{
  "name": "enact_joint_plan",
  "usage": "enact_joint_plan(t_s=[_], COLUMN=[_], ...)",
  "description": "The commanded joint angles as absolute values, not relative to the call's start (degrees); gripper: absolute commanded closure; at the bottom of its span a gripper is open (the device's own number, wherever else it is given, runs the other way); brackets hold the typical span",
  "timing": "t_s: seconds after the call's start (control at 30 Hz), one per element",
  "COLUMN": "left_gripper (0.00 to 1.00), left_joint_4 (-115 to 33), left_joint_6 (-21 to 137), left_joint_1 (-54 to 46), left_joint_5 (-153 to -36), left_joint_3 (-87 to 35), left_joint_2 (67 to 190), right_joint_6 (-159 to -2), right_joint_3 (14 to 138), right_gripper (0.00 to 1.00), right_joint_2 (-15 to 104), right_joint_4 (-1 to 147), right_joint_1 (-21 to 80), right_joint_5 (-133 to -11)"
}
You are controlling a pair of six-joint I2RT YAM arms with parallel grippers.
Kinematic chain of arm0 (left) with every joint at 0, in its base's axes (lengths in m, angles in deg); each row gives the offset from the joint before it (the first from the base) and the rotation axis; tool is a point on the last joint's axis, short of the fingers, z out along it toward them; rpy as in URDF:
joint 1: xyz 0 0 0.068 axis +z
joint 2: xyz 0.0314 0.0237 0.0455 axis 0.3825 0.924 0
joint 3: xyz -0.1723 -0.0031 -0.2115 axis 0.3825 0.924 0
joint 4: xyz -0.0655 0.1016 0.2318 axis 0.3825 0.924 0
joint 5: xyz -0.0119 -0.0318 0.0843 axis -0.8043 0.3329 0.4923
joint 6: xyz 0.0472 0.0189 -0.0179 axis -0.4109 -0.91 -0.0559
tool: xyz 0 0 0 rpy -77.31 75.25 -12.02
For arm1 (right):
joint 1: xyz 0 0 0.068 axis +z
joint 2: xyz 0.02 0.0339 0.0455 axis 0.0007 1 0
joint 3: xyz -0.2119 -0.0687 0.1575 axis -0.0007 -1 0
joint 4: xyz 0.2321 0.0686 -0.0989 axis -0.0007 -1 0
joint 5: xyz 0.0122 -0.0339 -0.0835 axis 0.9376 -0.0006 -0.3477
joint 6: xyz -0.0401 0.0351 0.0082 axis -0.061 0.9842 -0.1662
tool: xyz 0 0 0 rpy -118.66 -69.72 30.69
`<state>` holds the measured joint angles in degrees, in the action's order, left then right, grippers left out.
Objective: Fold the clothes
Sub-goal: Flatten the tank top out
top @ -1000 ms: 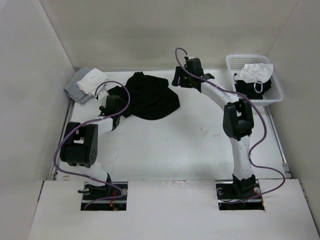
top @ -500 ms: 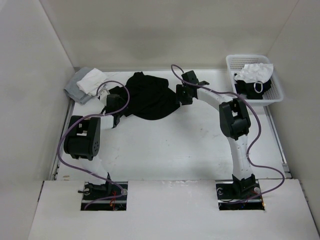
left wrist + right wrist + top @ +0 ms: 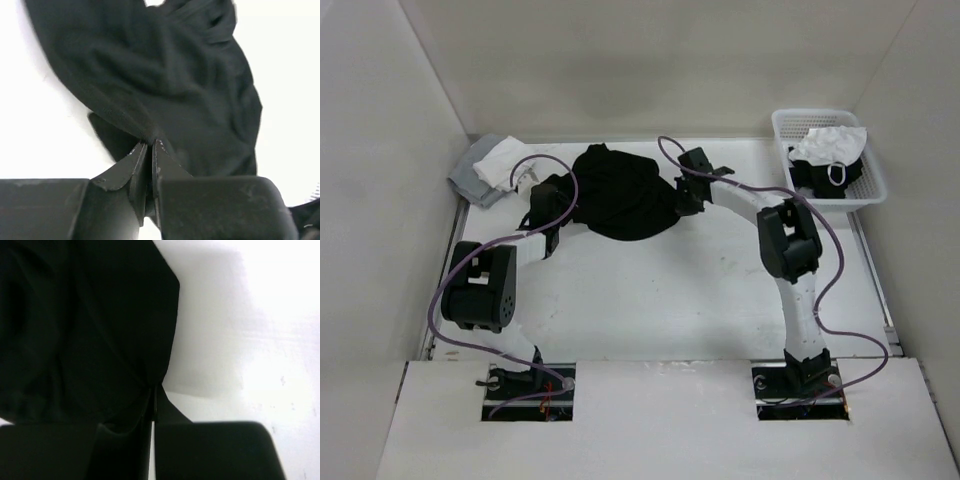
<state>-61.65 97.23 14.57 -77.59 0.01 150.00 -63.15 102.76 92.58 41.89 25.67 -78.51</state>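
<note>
The clothes (image 3: 620, 192), one plain black garment, lie crumpled at the back middle of the white table. At the garment's left edge, my left gripper (image 3: 554, 192) is shut on a fold of the black fabric (image 3: 165, 75), which bunches up right at the fingertips (image 3: 159, 147). My right gripper (image 3: 682, 196) sits at the garment's right edge. In the right wrist view it (image 3: 154, 390) is shut on the hem of the black cloth (image 3: 85, 325). The garment's shape is hidden in its folds.
A grey-and-white cloth pile (image 3: 490, 168) lies in the back left corner. A white plastic basket (image 3: 865, 185) holding white and black cloth stands at the back right. White walls enclose the table on three sides.
Both grippers have shut on the garment's edges. The right arm swung down and toward the front at the garment's right side. The left gripper edged in to the left side.
</note>
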Motion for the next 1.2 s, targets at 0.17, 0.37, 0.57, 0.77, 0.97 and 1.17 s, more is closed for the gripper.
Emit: enact_joint_plan(t_s=[0.17, 0.37, 0.57, 0.77, 0.97, 1.17], left_gripper=[0.97, 0.97, 0.96, 0.96, 0.96, 0.64], left_joint_4=[-62.49, -58.26, -58.09, -57.3, -57.65, -52.99], left_joint_6=[98.44, 96.24, 95.8, 95.27, 95.71, 95.45], left_joint_1=[14.98, 13.4, 13.66, 14.71, 14.1, 14.71], left_joint_5=[-78.06, -77.35, -78.93, -78.84, -78.93, -77.18], left_joint_3=[10.42, 15.62, 17.55, 18.87, 18.52, 21.77], left_joint_2=[128.84, 122.58, 124.42, 124.34, 125.04, 122.41], right_joint_6=[-54.54, -47.59, -54.68, -61.2, -62.27, -61.65], right_joint_3=[54.49, 41.7, 52.56, 81.11, 98.55, 105.86], right_gripper=[0.97, 0.85, 0.44, 0.46, 0.42, 0.43], right_joint_2=[56.75, 40.47, 43.66, 73.27, 86.32, 91.43], right_joint_4=[56.97, 55.57, 59.52, 58.75, 52.42, 44.5], right_joint_1=[38.55, 49.74, 41.66, 36.12, 34.8, 34.09], right_joint_5=[-82.69, -85.32, -83.67, -81.46, -84.62, -83.39])
